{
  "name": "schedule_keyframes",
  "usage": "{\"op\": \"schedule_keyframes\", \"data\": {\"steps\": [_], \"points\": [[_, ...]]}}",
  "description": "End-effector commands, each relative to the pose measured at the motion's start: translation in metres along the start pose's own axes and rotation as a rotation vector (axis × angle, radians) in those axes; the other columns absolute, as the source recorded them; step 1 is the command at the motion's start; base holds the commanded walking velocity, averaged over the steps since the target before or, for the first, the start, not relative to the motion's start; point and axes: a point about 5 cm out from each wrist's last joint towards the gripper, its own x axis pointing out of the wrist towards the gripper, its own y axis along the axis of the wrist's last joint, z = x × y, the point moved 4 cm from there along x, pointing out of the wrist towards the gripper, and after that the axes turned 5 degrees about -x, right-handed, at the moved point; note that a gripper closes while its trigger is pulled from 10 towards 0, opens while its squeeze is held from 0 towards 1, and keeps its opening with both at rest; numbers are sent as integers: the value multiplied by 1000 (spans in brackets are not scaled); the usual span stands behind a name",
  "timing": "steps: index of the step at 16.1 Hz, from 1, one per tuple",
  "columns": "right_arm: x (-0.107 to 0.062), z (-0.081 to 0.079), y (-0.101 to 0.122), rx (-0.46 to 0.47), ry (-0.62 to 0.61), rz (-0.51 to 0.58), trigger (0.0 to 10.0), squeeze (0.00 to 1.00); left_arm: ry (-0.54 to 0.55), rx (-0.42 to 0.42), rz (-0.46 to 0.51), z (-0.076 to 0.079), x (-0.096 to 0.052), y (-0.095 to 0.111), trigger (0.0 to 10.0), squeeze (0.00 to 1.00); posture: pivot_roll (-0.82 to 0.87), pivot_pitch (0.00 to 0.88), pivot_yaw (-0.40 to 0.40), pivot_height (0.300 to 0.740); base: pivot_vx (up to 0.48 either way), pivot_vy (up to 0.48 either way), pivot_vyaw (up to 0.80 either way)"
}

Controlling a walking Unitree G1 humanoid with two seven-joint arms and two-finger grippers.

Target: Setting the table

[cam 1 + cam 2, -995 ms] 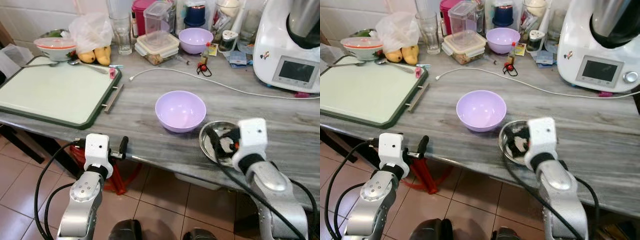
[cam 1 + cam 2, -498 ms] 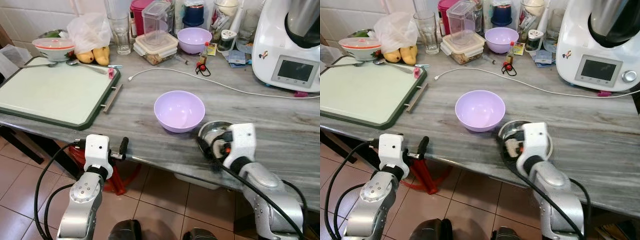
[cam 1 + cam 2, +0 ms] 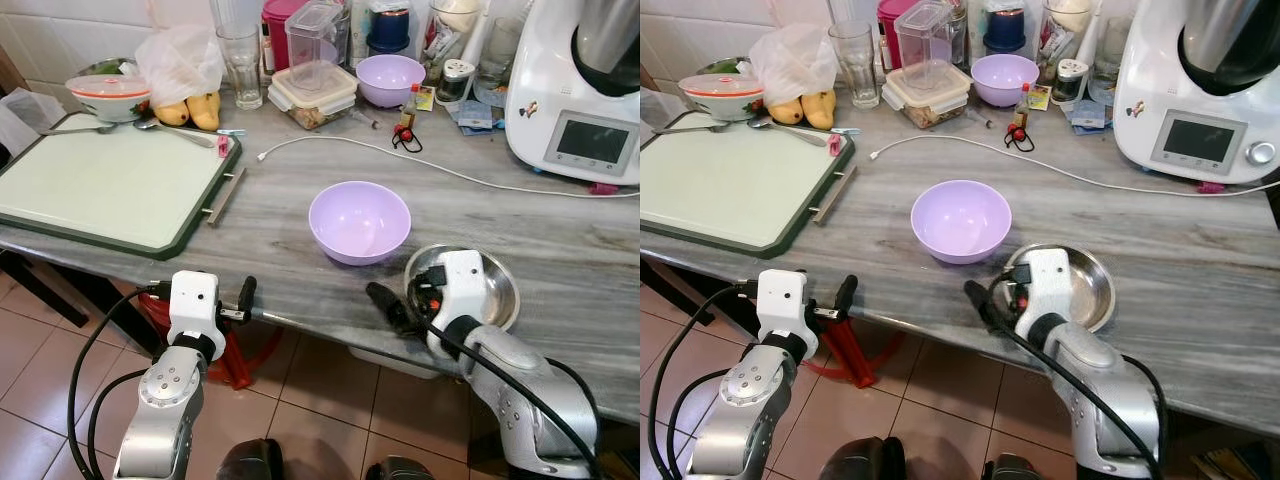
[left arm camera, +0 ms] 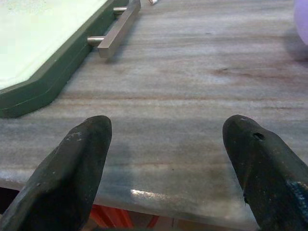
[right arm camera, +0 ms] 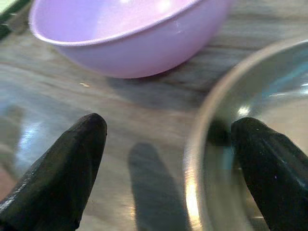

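While the right gripper (image 5: pixel 168 163) straddles the steel bowl's (image 3: pixel 1090 290) rim at the desk's (image 3: pixel 1200 250) near edge, fingers spread wide and gripping nothing, the purple bowl (image 3: pixel 961 220) sits just beside it. The left gripper (image 4: pixel 168 163) hovers at the near edge, fingers wide apart and empty.

Grey wood-grain counter (image 3: pixel 270 210) carries green-rimmed tray (image 3: pixel 110 185) at left, lilac bowl (image 3: pixel 360 221) mid, steel bowl (image 3: pixel 498 290) just beside it near front edge, white cable (image 3: pixel 440 170) across, kitchen machine (image 3: pixel 580 100) at right, w/ jars, glass & containers along the back.
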Motion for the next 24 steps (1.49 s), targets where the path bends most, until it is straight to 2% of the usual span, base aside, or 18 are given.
{"op": "schedule_keyframes", "data": {"steps": [1, 9, 11, 16, 17, 18, 19, 21, 22, 24], "points": [[2, -4, 0, 20, 29, -10, 10000, 1000, -7, 4, 5, 0, -1, 3, 10000, 0, -22, 78, 42, 740, 0, 0, 0], [11, -19, 11, 46, 116, 14, 10000, 1000, -7, 0, 7, 2, 1, 3, 10000, 0, -21, 73, 40, 740, 0, 0, 0], [13, -27, 12, 50, 160, 9, 10000, 1000, -6, -1, 9, 2, 1, 3, 10000, 0, -20, 73, 38, 740, 0, 0, 0], [12, -30, 17, 32, 182, 37, 10000, 1000, -5, -2, 10, 2, 0, 3, 10000, 0, -21, 71, 39, 740, 0, 0, 0], [10, -31, 19, 21, 189, 50, 10000, 953, -2, 0, 11, 1, 0, 3, 10000, 0, -20, 70, 39, 740, 0, 0, 0], [7, -30, 24, 2, 186, 77, 10000, 455, 9, -3, 16, 0, 0, 3, 10000, 0, -20, 70, 39, 740, 0, 0, 0], [0, -27, 33, -35, 157, 138, 10000, 0, 25, -1, 24, -3, -1, 4, 10000, 0, -18, 61, 34, 740, 0, 0, 0], [-13, -18, 45, -113, 76, 253, 10000, 0, 34, -1, 23, -6, -3, 3, 10000, 0, -20, 48, 33, 740, 0, 0, 0], [-16, -14, 45, -154, 47, 272, 10000, 0, 38, -3, 20, -7, -4, 2, 10000, 0, -20, 43, 34, 740, 0, 0, 0], [-19, -10, 43, -149, 9, 298, 10000, 0, 43, -5, 17, -9, -5, 0, 10000, 0, -19, 33, 38, 740, -276, 0, 0]]}}
